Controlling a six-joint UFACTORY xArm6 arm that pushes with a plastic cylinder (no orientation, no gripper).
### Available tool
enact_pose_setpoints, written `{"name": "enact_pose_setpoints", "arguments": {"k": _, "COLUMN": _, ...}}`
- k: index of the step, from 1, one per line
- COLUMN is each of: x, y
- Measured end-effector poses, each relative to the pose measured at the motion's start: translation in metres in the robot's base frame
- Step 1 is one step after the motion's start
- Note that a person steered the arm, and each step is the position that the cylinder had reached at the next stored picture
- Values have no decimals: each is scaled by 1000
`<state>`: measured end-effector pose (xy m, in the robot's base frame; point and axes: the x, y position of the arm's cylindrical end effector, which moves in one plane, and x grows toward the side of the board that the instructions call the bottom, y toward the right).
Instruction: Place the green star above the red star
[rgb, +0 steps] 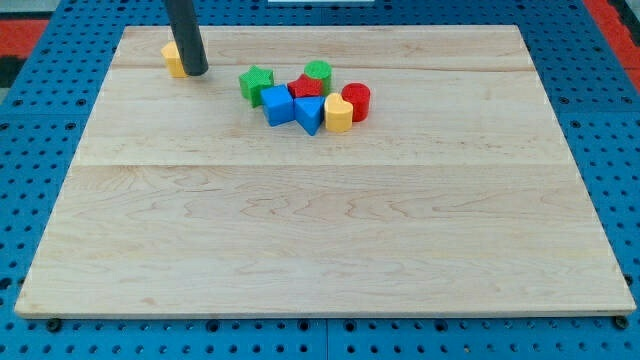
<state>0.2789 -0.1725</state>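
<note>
— What lies under everything?
— A pale wooden table (320, 230) of joined planks, evenly lit, on a blue pegboard (40, 120) dotted with holes.
— Anything beyond that?
— Red patches at the view's top corners (25, 25), possibly matting; too little shows to tell.

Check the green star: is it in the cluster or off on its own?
In the cluster. The green star sits at its left edge, against the blue cube, left of the red star. My tip is away, by the yellow block.
</note>
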Motion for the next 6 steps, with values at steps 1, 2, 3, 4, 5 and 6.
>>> {"name": "enact_pose_setpoints", "arguments": {"k": 1, "x": -7, "y": -17}}
{"name": "enact_pose_setpoints", "arguments": {"k": 2, "x": 24, "y": 27}}
{"name": "enact_pose_setpoints", "arguments": {"k": 3, "x": 48, "y": 38}}
{"name": "enact_pose_setpoints", "arguments": {"k": 4, "x": 48, "y": 58}}
{"name": "enact_pose_setpoints", "arguments": {"k": 5, "x": 22, "y": 103}}
{"name": "enact_pose_setpoints", "arguments": {"k": 6, "x": 18, "y": 134}}
